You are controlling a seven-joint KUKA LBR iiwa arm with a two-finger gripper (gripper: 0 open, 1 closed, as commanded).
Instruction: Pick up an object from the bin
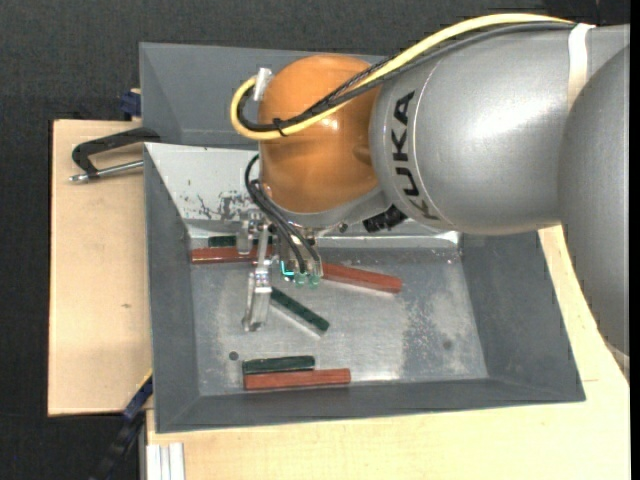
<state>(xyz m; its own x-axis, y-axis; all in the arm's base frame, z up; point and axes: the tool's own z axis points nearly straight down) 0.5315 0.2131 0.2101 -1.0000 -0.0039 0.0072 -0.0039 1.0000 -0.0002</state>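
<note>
Pincer [258, 308] just beside green bar [303, 311]; red bar [362, 281] near

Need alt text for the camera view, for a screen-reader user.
A grey KUKA arm with an orange wrist cover has its jaws low in the middle of a grey metal bin, beside a dark green bar. Other red and green bars lie scattered around it.

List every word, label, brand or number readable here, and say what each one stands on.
"KUKA": black letters, running sideways, on the silver-grey robot arm housing.
No other text: the red and dark green flat sticks and the grey metal bin carry none that can be read.
</note>
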